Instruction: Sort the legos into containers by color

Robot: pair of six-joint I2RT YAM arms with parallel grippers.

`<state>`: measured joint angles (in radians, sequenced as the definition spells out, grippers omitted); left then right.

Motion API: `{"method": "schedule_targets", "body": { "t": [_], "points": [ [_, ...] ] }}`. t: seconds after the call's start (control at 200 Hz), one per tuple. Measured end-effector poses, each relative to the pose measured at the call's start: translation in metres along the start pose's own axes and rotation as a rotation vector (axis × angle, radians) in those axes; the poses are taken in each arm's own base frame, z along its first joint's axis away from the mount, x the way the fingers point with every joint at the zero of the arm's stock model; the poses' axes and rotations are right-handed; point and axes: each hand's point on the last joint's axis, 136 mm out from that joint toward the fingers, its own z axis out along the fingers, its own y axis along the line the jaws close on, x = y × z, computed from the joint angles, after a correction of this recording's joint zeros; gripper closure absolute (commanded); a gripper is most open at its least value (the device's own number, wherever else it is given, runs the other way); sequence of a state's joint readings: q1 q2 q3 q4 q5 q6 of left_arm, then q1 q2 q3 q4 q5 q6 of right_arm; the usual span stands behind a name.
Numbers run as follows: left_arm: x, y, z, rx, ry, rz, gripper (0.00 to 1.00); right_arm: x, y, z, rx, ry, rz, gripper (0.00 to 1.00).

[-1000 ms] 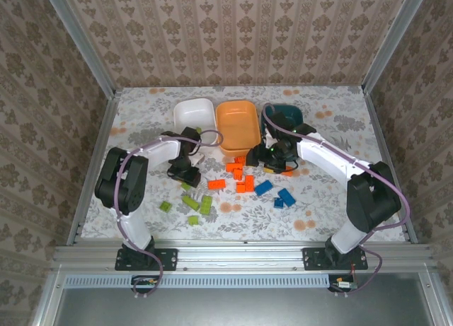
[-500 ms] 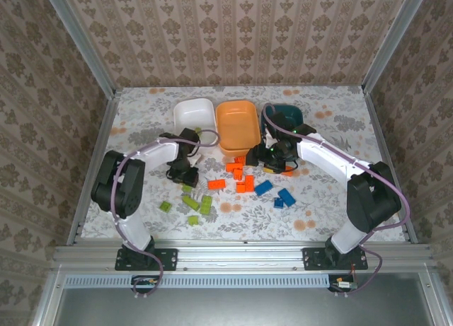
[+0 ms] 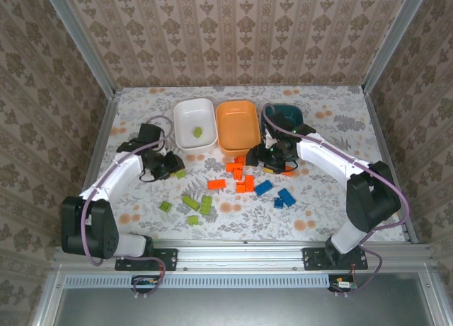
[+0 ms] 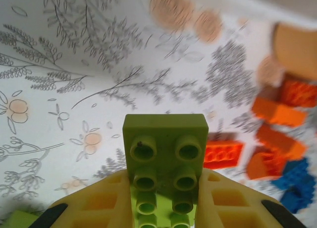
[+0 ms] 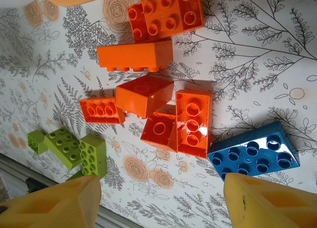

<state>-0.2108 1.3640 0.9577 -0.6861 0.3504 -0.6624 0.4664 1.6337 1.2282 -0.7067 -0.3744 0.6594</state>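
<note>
- Since the earlier frame the left arm has swung out to the left. The left gripper (image 4: 166,210) has pulled clear of the white tub (image 3: 185,108), and its jaws have closed on a lime green brick (image 4: 166,139).
- That brick sits pinched between the two yellow fingers, studs facing the wrist camera. Most of its length sticks out ahead of the fingertips, above the table (image 4: 59,89).
- The right gripper (image 5: 161,208) has barely shifted. Its jaws stand apart with nothing between them.
- The orange bricks (image 5: 148,97) lie just ahead of that open gap. A blue brick (image 5: 253,151) lies in front of one finger and a few green bricks (image 5: 69,148) in front of the other.
- Done so far: one green brick (image 3: 197,133) lies in the white tub.
- The orange tub (image 3: 238,124) looks empty. The teal tub (image 3: 290,114) is partly hidden behind the right arm, so I cannot tell what it holds.
- Left to do, as I judge it: nearly everything. The held brick, the loose greens, the whole orange cluster and the blues are not yet in any tub.
</note>
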Motion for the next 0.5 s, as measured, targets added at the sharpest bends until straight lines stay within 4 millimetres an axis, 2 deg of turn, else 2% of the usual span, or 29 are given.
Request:
{"method": "schedule_targets", "body": {
  "t": [0.075, 0.155, 0.255, 0.39, 0.5],
  "points": [
    [-0.018, -0.017, -0.011, 0.042, -0.043, -0.029, 0.75, 0.0, 0.0, 0.001, 0.001, 0.002, 0.0, 0.33],
    [-0.048, -0.045, -0.022, 0.093, -0.09, -0.029, 0.75, 0.001, 0.0, 0.001, 0.001, 0.003, 0.001, 0.33],
    [-0.082, -0.07, -0.022, 0.125, -0.122, -0.013, 0.75, 0.001, 0.001, 0.002, 0.001, 0.005, 0.0, 0.33],
    [-0.116, -0.082, 0.001, 0.112, -0.112, 0.002, 0.75, 0.006, -0.002, 0.004, 0.009, 0.016, 0.005, 0.32],
    [-0.13, -0.08, 0.026, 0.08, -0.078, 0.008, 0.75, 0.011, -0.007, 0.005, 0.019, 0.022, 0.009, 0.32]
  ]
}}
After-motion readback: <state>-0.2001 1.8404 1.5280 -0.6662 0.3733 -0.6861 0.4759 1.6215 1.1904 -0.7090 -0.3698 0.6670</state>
